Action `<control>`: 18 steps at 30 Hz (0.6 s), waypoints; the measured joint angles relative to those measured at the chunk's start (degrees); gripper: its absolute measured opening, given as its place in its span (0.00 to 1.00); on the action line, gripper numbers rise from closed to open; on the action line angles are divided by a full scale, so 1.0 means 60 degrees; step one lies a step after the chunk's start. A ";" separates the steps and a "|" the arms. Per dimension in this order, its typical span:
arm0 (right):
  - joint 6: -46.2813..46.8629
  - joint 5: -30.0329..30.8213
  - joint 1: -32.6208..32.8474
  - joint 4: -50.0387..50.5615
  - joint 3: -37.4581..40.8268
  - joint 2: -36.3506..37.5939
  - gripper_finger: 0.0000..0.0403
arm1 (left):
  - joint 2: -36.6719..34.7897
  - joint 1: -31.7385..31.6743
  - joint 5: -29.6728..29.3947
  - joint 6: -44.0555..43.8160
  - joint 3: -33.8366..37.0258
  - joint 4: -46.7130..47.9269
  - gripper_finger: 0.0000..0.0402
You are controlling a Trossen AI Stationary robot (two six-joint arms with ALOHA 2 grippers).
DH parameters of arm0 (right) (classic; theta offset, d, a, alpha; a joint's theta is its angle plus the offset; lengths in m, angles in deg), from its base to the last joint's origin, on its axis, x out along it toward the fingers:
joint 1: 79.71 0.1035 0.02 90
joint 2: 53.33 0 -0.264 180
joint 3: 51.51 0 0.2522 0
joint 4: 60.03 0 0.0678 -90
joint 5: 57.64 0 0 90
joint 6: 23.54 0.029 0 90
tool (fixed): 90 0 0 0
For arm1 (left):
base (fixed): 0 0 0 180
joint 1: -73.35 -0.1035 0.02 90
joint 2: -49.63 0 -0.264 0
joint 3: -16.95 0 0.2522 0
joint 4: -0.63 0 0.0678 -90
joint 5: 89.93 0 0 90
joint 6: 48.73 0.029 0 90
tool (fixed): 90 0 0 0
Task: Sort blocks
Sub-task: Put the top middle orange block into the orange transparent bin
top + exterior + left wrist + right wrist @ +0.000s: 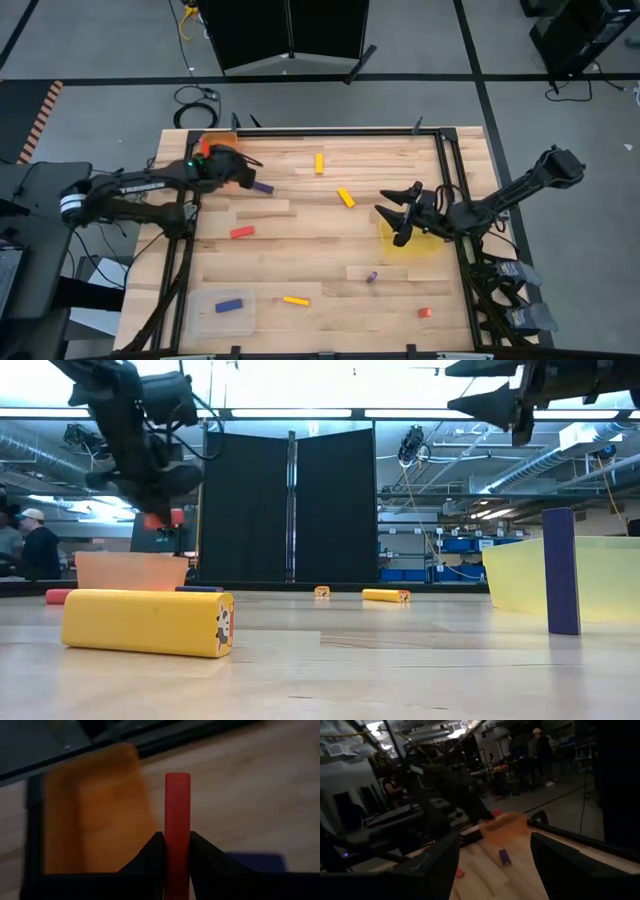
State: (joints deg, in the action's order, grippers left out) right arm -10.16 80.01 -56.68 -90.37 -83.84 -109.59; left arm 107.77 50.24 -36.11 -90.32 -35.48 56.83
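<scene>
Nearest the low camera we've got a yellow block (148,623) lying flat on the table (300,240), with a purple block (561,571) standing upright off to one side. From above, the same near edge also carries a clear tray (205,315) holding a blue block (230,305), and a small red block (424,312) toward the right corner.

Mid-table: a red block (242,232) lies left of centre. The right gripper (395,212) hangs in the air above the yellow tray (425,246), fingers spread wide with nothing between them; in its wrist view the two fingers (435,865) stand well apart. Two more yellow blocks (345,197) sit further back, one near centre and one toward the far edge (319,163).

Far left: the left gripper (177,840) is closed on a red block (177,815), pinched upright between the fingertips and lifted off the table, just beside the orange tray (95,815). We see it as a red tip (163,518) above that tray in the low view. A purple block (262,187) lies on the wood close by.

A person (38,543) stands in the room beyond.
</scene>
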 joint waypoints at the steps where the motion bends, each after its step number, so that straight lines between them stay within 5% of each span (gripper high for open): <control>1: 0.0145 0.0015 -0.0069 -0.0010 0.0000 -0.0099 0.63 | -0.0077 -0.0225 0.0013 0.0041 0.0061 -0.0053 0.16; 11: 0.1495 0.0015 -0.0495 -0.0404 -0.0316 -0.2060 0.63 | 0.0128 -0.2464 0.0842 0.0865 0.0264 -0.0228 0.17; 18: 0.0502 0.0011 -0.0687 -0.0376 -0.1966 -0.3971 0.63 | 0.0307 -0.3340 0.1779 0.1393 0.0264 -0.0434 0.35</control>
State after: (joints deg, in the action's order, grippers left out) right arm -7.15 80.08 -60.80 -92.62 -95.63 -133.41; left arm 109.61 30.20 -25.44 -81.96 -33.89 54.23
